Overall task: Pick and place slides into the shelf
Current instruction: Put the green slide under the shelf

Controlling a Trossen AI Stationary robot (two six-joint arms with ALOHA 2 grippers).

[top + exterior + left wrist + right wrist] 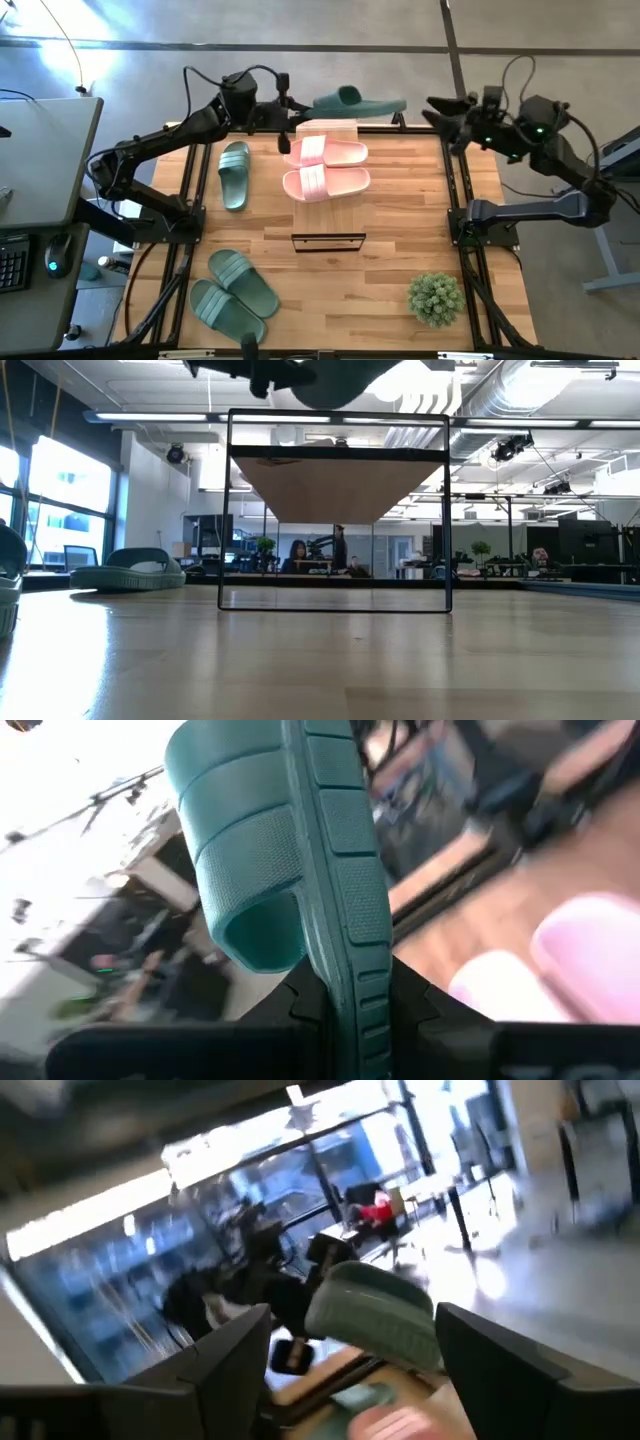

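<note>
I see a light wood plank surface (390, 200) w/ black frame rails, grey floor around; low view shows an open office far behind, people seated there; small potted plant (436, 297) near-right. Shelf (327, 185) mid-surface, long axis near-far, two pink slides (326, 167) lying crosswise on its top. Left claw (291, 108) at far edge pinches a green slide (357, 101) by its sole edge; slide's long axis runs left-right, out over the far rail. Left wrist view shows the clamped ribbed sole; high view shows the held slide too. Right claw (437, 110) far-right, fingers wide, empty. One green slide (234, 173) left of shelf; green pair (233, 293) near-left.
</note>
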